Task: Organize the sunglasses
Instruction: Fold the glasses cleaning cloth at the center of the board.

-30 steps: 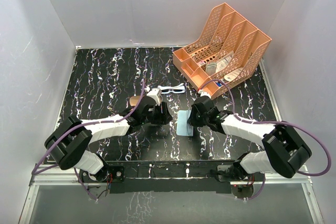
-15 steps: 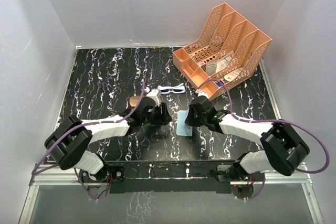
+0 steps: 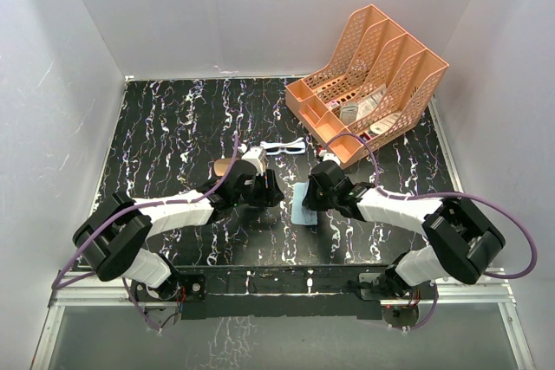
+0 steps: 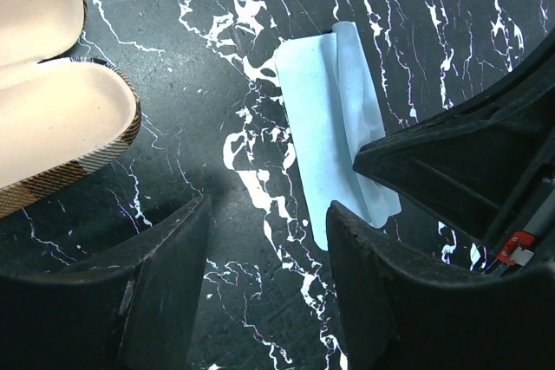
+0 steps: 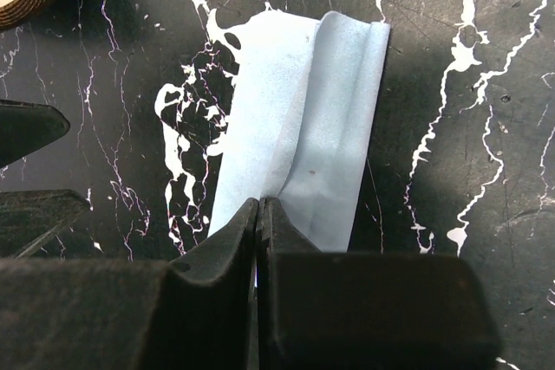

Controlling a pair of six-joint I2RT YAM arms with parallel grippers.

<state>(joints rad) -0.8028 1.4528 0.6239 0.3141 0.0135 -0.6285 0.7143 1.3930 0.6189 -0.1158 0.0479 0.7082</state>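
The sunglasses [image 3: 284, 147], thin white frame with bluish lenses, lie on the black marbled table behind both grippers, touched by neither. The plaid case [image 4: 52, 119] lies open at the left, its cream lining showing; in the top view the case [image 3: 224, 166] is half hidden by my left arm. My left gripper [image 4: 269, 214] hovers open over bare table between case and light blue cloth [image 4: 334, 119]. My right gripper [image 5: 260, 201] is shut, pinching a raised fold at the near end of the cloth [image 5: 303, 127]. From above, the left gripper [image 3: 273, 190] and right gripper [image 3: 314, 201] face each other across the cloth [image 3: 301, 207].
An orange mesh desk organizer [image 3: 373, 75] with papers and small items stands at the back right. White walls enclose the table [image 3: 173, 119] on three sides. The right gripper's black body [image 4: 460, 162] fills the right of the left wrist view.
The right gripper has edged slightly left with the cloth pinched, and its arm has shifted. The left arm has stayed where it was.
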